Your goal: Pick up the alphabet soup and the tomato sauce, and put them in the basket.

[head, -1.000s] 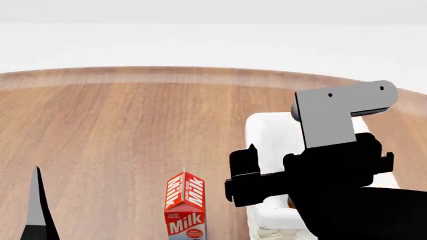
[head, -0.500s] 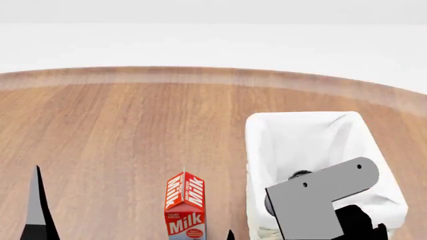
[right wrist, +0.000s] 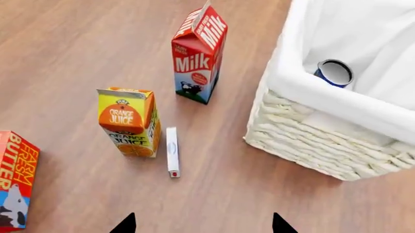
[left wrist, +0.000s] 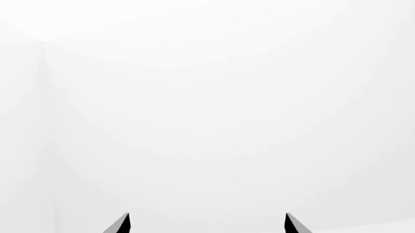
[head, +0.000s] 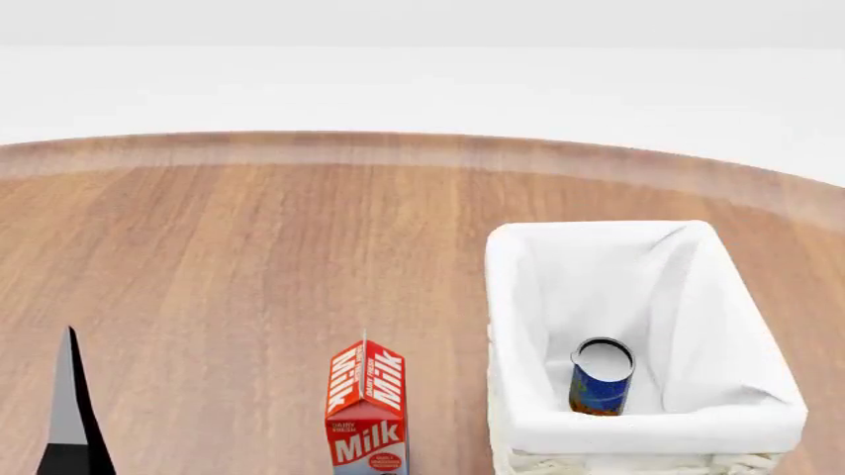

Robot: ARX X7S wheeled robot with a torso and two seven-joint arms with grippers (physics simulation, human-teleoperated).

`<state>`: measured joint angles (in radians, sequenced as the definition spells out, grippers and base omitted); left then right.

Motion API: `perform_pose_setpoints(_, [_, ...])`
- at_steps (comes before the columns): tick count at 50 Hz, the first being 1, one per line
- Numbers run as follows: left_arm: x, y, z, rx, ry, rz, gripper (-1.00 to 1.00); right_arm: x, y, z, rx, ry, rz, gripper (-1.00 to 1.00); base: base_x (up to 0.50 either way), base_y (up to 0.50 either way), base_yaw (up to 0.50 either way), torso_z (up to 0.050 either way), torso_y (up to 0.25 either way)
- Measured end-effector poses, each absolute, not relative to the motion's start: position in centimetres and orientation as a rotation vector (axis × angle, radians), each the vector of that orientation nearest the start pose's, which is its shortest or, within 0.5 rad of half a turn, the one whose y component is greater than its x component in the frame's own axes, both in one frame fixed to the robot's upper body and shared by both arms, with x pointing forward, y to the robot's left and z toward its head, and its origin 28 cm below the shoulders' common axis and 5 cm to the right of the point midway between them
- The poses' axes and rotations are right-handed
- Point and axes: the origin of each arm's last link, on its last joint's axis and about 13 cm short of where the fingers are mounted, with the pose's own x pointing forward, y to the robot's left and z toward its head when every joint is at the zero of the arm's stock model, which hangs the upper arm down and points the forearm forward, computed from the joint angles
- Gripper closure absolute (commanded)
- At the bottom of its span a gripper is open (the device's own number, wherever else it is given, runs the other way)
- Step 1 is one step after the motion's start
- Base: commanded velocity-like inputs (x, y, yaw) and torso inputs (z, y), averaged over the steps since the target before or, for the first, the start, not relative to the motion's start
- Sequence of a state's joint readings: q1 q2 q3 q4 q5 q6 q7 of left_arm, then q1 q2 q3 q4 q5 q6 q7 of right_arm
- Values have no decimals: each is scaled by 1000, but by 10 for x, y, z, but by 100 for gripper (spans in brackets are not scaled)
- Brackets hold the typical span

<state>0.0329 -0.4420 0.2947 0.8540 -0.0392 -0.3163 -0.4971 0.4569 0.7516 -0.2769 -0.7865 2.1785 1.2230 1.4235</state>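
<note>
The alphabet soup (head: 603, 376) stands upright inside the basket (head: 516, 297), near its front wall; in the right wrist view the alphabet soup (right wrist: 335, 73) shows its silver top just behind the rim of the basket (right wrist: 324, 141). The tomato sauce is out of view. My right gripper (right wrist: 203, 225) hangs open over bare wood, beside the basket, with nothing between its tips. My left gripper (left wrist: 206, 224) is open too and faces only a white wall. One of its fingers (head: 66, 416) pokes up at the head view's lower left.
A red milk carton (right wrist: 198, 58) stands left of the basket. An orange juice carton (right wrist: 129, 121), a small white stick-shaped item (right wrist: 172, 151) and a butter box (right wrist: 16, 179) are on the wooden table (head: 264, 247) nearby.
My right arm with its grey bracket dropped down from over the basket and left the head view. The blue can now shows standing in the basket. The left finger barely moved.
</note>
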Motion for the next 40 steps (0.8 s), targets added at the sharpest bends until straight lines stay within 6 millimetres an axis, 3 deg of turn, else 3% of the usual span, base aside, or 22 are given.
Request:
perform_pose_setpoints(22, [162, 207, 147, 195, -477, 60, -100, 98, -114, 165, -253, 852, 372, -100, 0, 0, 0, 0, 0])
perform_pose_setpoints(40, [163, 208, 146, 191, -477, 60, -100, 92, -108, 147, -324, 866, 406, -100, 0, 0, 0, 0, 0])
